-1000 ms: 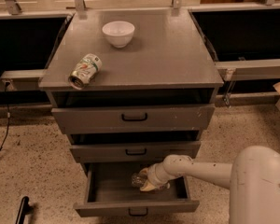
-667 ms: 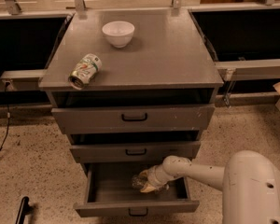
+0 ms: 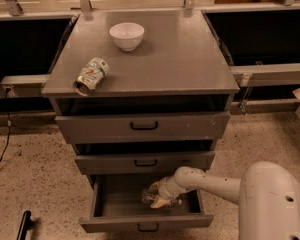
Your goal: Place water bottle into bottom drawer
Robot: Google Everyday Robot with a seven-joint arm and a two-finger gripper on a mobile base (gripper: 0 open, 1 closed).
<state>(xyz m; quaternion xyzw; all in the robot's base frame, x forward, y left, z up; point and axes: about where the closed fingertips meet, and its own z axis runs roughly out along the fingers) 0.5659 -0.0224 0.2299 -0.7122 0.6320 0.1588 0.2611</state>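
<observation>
Where the bottom drawer [image 3: 115, 223] stands open, the end effector [image 3: 158, 195] sits inside, with the water bottle [image 3: 146, 198] between its fingers.

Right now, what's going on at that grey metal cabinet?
The robot's white arm reaches into the pulled-out bottom grey metal drawer, its gripper down inside at the small clear plastic water bottle. Whether it grips the bottle, I cannot tell. On the cabinet top, a green-and-white drink can lies on its side and a white bowl stands upright.
</observation>
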